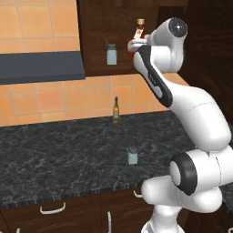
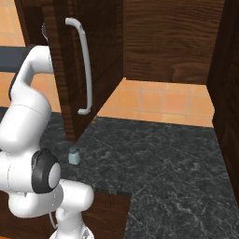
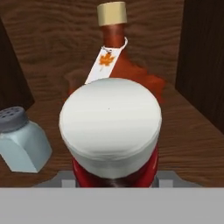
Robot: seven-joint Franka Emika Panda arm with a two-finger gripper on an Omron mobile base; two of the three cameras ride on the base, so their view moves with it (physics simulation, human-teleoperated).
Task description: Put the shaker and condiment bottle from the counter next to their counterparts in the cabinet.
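Your jaws are clamped on the red bottle (image 3: 111,131), inside the cabinet (image 1: 98,27), right before the flask (image 3: 114,57); shaker (image 1: 132,155) sits on the bench (image 1: 54,154).

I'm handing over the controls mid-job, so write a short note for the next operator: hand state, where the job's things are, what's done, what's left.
Hand: shut on the condiment bottle, held up inside the cabinet, just in front of the red flask.
Twin shaker stands on the cabinet shelf, left of the bottle as the hand view shows it.
Shaker stands on the counter, near its front edge.
Done: bottle brought to the shelf.
Left: release the bottle beside the flask, then fetch the counter shaker and place it by its twin.
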